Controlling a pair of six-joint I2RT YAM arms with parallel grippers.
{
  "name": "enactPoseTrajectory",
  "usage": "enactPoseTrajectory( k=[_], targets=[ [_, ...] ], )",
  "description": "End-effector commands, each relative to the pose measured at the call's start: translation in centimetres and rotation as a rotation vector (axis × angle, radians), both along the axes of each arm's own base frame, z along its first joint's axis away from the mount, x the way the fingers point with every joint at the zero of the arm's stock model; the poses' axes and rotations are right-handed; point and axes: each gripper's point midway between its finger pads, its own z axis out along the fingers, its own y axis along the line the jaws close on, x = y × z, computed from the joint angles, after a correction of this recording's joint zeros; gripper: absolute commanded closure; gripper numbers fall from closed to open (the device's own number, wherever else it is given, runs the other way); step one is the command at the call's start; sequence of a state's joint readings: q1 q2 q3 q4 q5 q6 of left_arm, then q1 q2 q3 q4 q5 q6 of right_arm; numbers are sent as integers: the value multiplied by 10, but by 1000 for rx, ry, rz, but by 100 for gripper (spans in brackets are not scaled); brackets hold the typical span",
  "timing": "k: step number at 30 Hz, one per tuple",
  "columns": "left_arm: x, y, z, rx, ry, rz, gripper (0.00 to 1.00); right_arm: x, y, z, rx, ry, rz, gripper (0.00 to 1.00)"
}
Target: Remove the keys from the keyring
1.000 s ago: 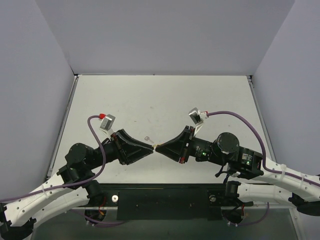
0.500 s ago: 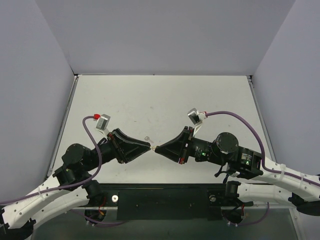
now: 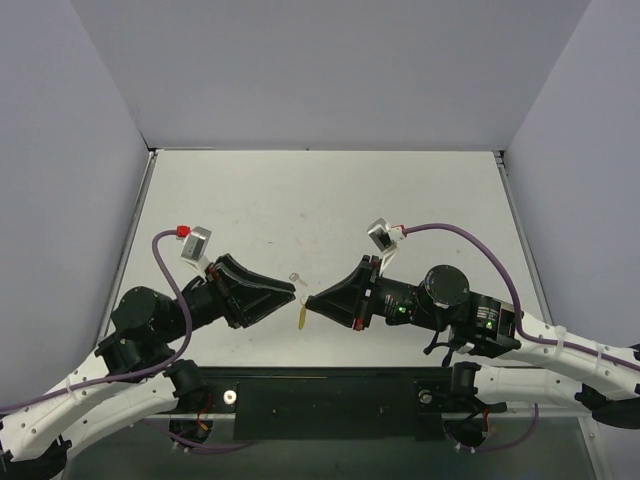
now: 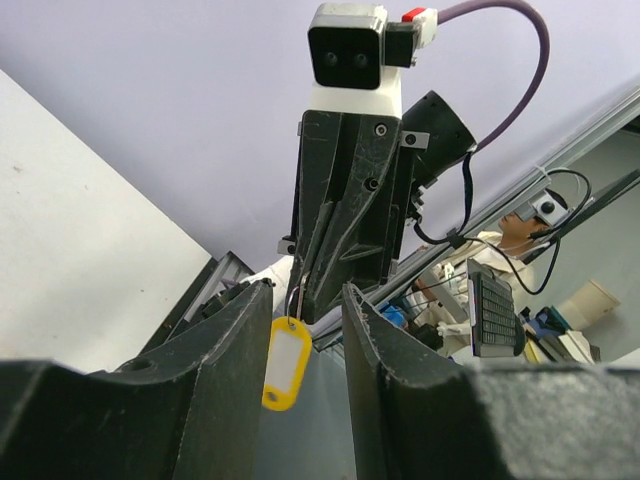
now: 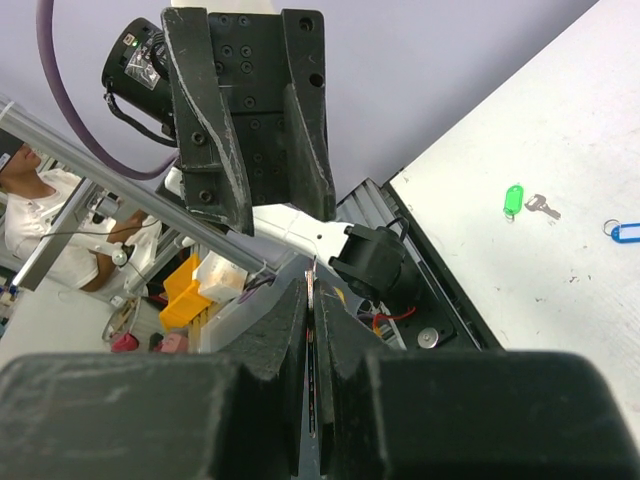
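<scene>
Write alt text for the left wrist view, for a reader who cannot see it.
A yellow key tag hangs by its thin metal ring from the shut tip of the right tool, which points toward the camera. It is seen through the gap of the open left tool, whose two dark fingers fill the foreground, with a pale wall behind.

A robotics lab: plain booth walls (image 3: pixel 330 70), a person (image 4: pixel 517 228) by a keyboard (image 4: pixel 490 315), yellow bins (image 5: pixel 187 293).
</scene>
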State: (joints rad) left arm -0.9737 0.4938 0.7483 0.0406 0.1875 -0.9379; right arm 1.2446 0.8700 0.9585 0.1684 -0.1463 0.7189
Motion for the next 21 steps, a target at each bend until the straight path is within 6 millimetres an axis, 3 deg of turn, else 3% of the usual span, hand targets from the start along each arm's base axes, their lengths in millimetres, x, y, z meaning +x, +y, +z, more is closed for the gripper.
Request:
enactPoseTrajectory(
  k=[1,21],
  targets=[
    [-7,-7,11,-45,-29,-60,57,-5,-1,35,97,-28,18,100],
    [-15,-14,4,-49,-14,-128,71,-4,-5,38,108,-34,-1,100]
  ],
)
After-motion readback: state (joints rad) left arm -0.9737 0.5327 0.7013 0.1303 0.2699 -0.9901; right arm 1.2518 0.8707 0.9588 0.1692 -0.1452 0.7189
